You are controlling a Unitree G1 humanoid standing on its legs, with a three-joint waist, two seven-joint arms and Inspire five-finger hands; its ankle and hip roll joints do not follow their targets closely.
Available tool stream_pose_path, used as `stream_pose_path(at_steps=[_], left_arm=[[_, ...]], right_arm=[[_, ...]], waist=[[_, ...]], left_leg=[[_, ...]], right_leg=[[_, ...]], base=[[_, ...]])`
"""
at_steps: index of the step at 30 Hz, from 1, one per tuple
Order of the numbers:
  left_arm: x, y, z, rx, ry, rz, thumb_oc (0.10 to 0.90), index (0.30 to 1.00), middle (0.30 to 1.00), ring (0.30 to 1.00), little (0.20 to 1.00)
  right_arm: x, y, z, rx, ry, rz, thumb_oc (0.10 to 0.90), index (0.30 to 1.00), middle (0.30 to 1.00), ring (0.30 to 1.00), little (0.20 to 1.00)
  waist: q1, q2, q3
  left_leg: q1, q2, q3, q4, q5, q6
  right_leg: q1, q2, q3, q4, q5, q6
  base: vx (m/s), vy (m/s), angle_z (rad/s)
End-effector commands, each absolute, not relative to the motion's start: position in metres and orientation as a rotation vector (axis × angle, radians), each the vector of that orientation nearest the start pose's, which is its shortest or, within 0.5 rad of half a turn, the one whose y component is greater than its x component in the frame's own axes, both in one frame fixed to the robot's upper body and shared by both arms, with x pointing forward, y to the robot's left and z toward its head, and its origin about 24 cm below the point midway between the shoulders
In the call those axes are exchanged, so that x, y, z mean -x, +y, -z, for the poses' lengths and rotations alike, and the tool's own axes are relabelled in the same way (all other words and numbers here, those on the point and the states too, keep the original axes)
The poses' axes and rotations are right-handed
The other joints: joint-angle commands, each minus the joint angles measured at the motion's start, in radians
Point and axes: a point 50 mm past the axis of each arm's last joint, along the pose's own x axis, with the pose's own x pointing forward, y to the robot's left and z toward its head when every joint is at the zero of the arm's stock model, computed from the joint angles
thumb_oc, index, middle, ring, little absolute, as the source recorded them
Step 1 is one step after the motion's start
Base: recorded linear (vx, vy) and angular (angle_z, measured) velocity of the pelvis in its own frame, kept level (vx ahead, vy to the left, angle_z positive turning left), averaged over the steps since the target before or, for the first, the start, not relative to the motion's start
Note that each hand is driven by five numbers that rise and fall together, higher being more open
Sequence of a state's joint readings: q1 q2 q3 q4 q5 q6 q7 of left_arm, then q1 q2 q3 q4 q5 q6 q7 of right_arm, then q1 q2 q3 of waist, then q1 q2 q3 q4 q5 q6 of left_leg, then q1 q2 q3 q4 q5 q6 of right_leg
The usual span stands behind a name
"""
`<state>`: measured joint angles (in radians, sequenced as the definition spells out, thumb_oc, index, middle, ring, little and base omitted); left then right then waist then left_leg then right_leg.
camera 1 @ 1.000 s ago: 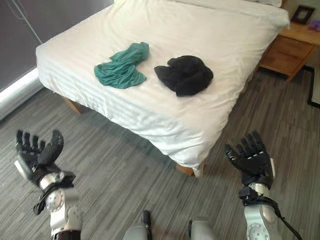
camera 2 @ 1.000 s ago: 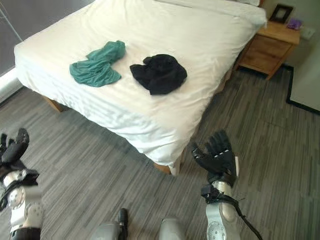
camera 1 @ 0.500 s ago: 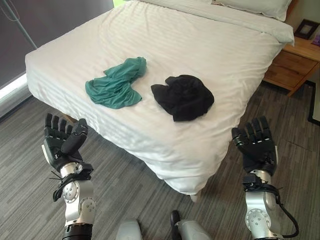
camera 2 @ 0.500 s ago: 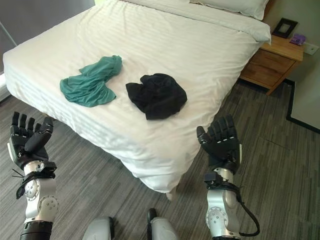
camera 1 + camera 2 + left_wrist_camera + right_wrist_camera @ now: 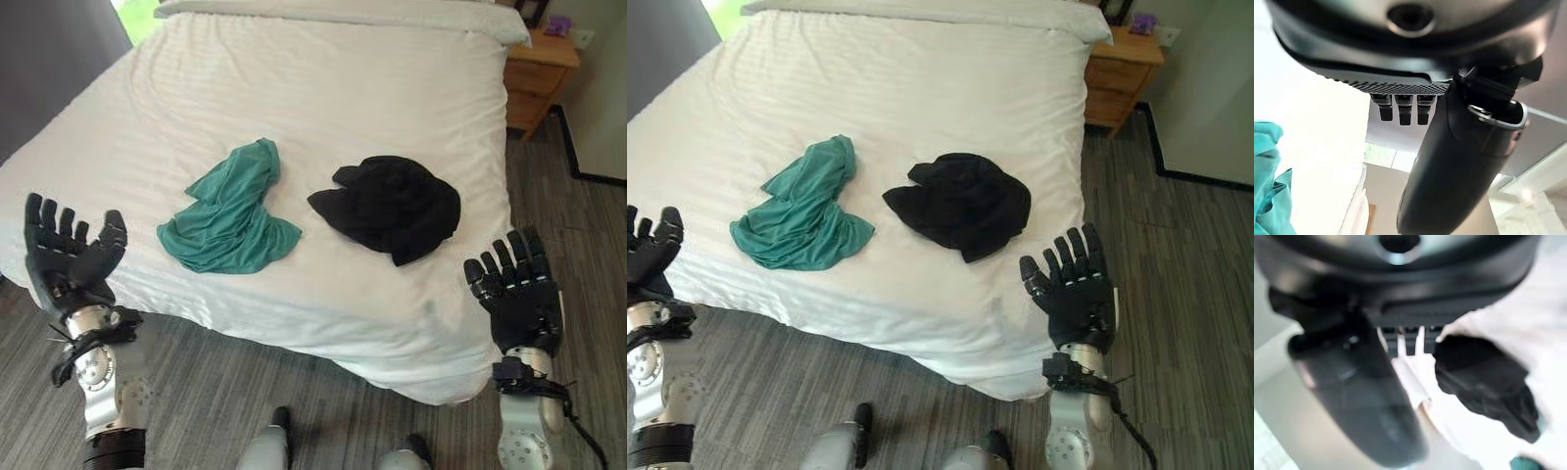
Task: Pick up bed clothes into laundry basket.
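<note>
With both the left hand [image 5: 69,259] and right hand [image 5: 517,296] spread wide and empty short of the bed [image 5: 372,78], where the green shirt [image 5: 230,211] and black garment [image 5: 392,206] lie side by side, a shallow grab risks bunching the sheet too.

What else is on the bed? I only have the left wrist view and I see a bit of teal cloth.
Observer: A black garment lies beside the teal garment, apart from it, toward the robot's right.
Operator: Is the right hand holding anything?
Observer: No, the right hand is open, fingers straight, raised at the bed's near corner.
Operator: Any furniture nearby?
Observer: A wooden nightstand stands past the bed's far right corner.
</note>
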<state>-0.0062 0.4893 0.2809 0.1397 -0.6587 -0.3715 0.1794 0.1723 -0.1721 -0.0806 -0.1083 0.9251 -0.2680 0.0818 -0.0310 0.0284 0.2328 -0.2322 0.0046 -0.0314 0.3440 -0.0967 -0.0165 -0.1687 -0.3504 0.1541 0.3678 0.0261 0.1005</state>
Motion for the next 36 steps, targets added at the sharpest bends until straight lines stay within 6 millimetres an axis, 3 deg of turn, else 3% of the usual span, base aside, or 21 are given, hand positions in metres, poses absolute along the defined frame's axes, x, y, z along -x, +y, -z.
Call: stream_pose_path(at_steps=[1, 2, 3, 4, 5, 7, 8, 9, 11, 13, 18, 22, 30, 34, 35, 36], left_arm=[[-0.230, 0.329, -0.193, -0.185, -0.659, -0.309, 0.800, 0.900, 0.900, 0.900, 0.900], [-0.235, 0.336, -0.216, -0.372, -0.647, -0.303, 0.800, 0.900, 0.900, 0.900, 0.900], [-0.235, 0.335, -0.217, -0.375, -0.648, -0.302, 0.800, 0.900, 0.900, 0.900, 0.900], [-0.240, 0.338, -0.229, -0.466, -0.638, -0.303, 0.800, 0.900, 0.900, 0.900, 0.900], [-0.243, 0.335, -0.241, -0.488, -0.674, -0.289, 0.800, 0.900, 0.900, 0.900, 0.900], [-0.250, 0.330, -0.258, -0.532, -0.715, -0.274, 0.800, 0.900, 0.900, 0.900, 0.900], [-0.252, 0.327, -0.273, -0.580, -0.759, -0.278, 0.800, 0.900, 0.900, 0.900, 0.900], [-0.260, 0.326, -0.277, -0.626, -0.733, -0.278, 0.800, 0.900, 0.900, 0.900, 0.900], [-0.269, 0.323, -0.280, -0.667, -0.715, -0.260, 0.800, 0.900, 0.900, 0.900, 0.900], [-0.275, 0.326, -0.297, -0.846, -0.676, -0.271, 0.800, 0.900, 0.900, 0.900, 0.900], [-0.290, 0.313, -0.305, -0.782, -0.674, -0.153, 0.800, 0.900, 0.900, 0.900, 0.900], [-0.297, 0.300, -0.306, -0.756, -0.697, -0.128, 0.800, 0.900, 0.900, 0.900, 0.900], [-0.301, 0.311, -0.297, -0.822, -0.625, -0.166, 0.800, 0.900, 0.900, 0.900, 0.900], [-0.303, 0.332, -0.268, -0.751, -0.507, -0.223, 0.800, 0.900, 0.900, 0.900, 0.900], [-0.307, 0.334, -0.256, -0.721, -0.459, -0.223, 0.800, 0.900, 0.900, 0.900, 0.900], [-0.315, 0.339, -0.230, -0.653, -0.351, -0.208, 0.800, 0.900, 0.900, 0.900, 0.900]], right_arm=[[-0.214, -0.232, -0.107, -0.525, -0.472, -0.068, 0.800, 0.900, 0.900, 0.900, 0.900], [-0.215, -0.233, -0.107, -0.528, -0.474, -0.089, 0.800, 0.900, 0.900, 0.900, 0.900], [-0.215, -0.233, -0.107, -0.531, -0.475, -0.088, 0.800, 0.900, 0.900, 0.900, 0.900], [-0.217, -0.234, -0.105, -0.549, -0.471, -0.086, 0.800, 0.900, 0.900, 0.900, 0.900], [-0.218, -0.235, -0.102, -0.560, -0.461, -0.081, 0.800, 0.900, 0.900, 0.900, 0.900], [-0.221, -0.234, -0.099, -0.550, -0.439, -0.077, 0.800, 0.900, 0.900, 0.900, 0.900], [-0.222, -0.233, -0.099, -0.531, -0.430, -0.093, 0.800, 0.900, 0.900, 0.900, 0.900], [-0.225, -0.230, -0.100, -0.530, -0.415, -0.117, 0.800, 0.900, 0.900, 0.900, 0.900], [-0.228, -0.232, -0.099, -0.521, -0.414, -0.106, 0.800, 0.900, 0.900, 0.900, 0.900], [-0.233, -0.229, -0.103, -0.497, -0.425, -0.119, 0.800, 0.900, 0.900, 0.900, 0.900], [-0.229, -0.232, -0.103, -0.518, -0.436, -0.115, 0.800, 0.900, 0.900, 0.900, 0.900], [-0.225, -0.239, -0.104, -0.494, -0.442, -0.096, 0.800, 0.900, 0.900, 0.900, 0.900], [-0.226, -0.245, -0.113, -0.411, -0.460, -0.100, 0.800, 0.900, 0.900, 0.900, 0.900], [-0.229, -0.243, -0.120, -0.400, -0.489, -0.102, 0.800, 0.900, 0.900, 0.900, 0.900], [-0.231, -0.240, -0.121, -0.390, -0.483, -0.123, 0.800, 0.900, 0.900, 0.900, 0.900], [-0.232, -0.238, -0.122, -0.367, -0.467, -0.152, 0.800, 0.900, 0.900, 0.900, 0.900]], waist=[[-0.044, 0.046, -0.062], [-0.046, 0.050, -0.057], [-0.045, 0.048, -0.056], [-0.044, 0.043, -0.053], [-0.050, 0.038, -0.055], [-0.054, 0.028, -0.055], [-0.057, 0.020, -0.062], [-0.052, 0.018, -0.069], [-0.047, 0.017, -0.072], [-0.047, 0.025, -0.082], [-0.050, 0.016, -0.097], [-0.054, 0.008, -0.093], [-0.059, -0.005, -0.099], [-0.057, -0.013, -0.097], [-0.060, -0.016, -0.094], [-0.065, -0.018, -0.091]], left_leg=[[0.116, 0.095, -0.093, -0.248, 0.093, -0.069], [0.135, 0.069, -0.054, -0.251, 0.079, -0.051], [0.135, 0.069, -0.055, -0.251, 0.078, -0.051], [0.141, 0.059, -0.035, -0.246, 0.068, -0.047], [0.157, 0.042, -0.028, -0.249, 0.059, -0.039], [0.164, 0.025, -0.016, -0.256, 0.067, -0.031], [0.165, 0.011, -0.012, -0.257, 0.068, -0.029], [0.177, 0.008, 0.000, -0.272, 0.078, -0.024], [0.196, 0.011, 0.012, -0.302, 0.086, -0.020], [0.219, 0.005, 0.047, -0.335, 0.098, -0.017], [0.228, 0.004, 0.049, -0.345, 0.097, -0.016], [0.228, 0.003, 0.052, -0.349, 0.092, -0.010], [0.243, 0.009, 0.063, -0.385, 0.095, -0.013], [0.249, 0.010, 0.073, -0.403, 0.098, -0.015], [0.249, 0.011, 0.075, -0.406, 0.100, -0.016], [0.250, 0.012, 0.075, -0.413, 0.102, -0.016]], right_leg=[[0.023, 0.090, -0.037, 0.029, -0.030, 0.010], [0.007, 0.120, -0.137, 0.039, -0.071, 0.003], [0.008, 0.120, -0.139, 0.040, -0.073, 0.003], [0.011, 0.136, -0.198, 0.014, -0.100, -0.007], [0.005, 0.184, -0.222, -0.011, -0.122, -0.007], [-0.002, 0.238, -0.223, -0.063, -0.117, 0.005], [0.021, 0.243, -0.210, -0.104, -0.118, 0.002], [0.056, 0.225, -0.208, -0.137, -0.108, 0.011], [0.072, 0.239, -0.183, -0.168, -0.100, 0.017], [0.094, 0.223, -0.212, -0.212, -0.088, 0.029], [0.125, 0.222, -0.209, -0.266, -0.086, 0.030], [0.137, 0.218, -0.217, -0.280, -0.083, 0.038], [0.150, 0.218, -0.200, -0.319, -0.073, 0.048], [0.151, 0.218, -0.190, -0.339, -0.068, 0.047], [0.150, 0.220, -0.190, -0.341, -0.066, 0.048], [0.151, 0.220, -0.189, -0.346, -0.065, 0.048]], base=[[0.14, 0.717, -0.52], [0.03, 0.272, -0.36], [0.06, 0.383, -0.59], [0.06, 0.208, -0.53], [0.05, 0.275, -0.69], [0.05, 0.164, -0.48], [0.04, 0.098, -0.27], [0.05, 0.062, -0.21], [0.04, 0.033, -0.21], [0.04, 0.014, -0.27], [0.04, -0.020, -0.14], [0.01, -0.003, -0.01], [0.03, -0.004, -0.02], [0.03, 0.006, -0.04], [0.02, -0.010, -0.05], [0.00, 0.000, 0.00]])
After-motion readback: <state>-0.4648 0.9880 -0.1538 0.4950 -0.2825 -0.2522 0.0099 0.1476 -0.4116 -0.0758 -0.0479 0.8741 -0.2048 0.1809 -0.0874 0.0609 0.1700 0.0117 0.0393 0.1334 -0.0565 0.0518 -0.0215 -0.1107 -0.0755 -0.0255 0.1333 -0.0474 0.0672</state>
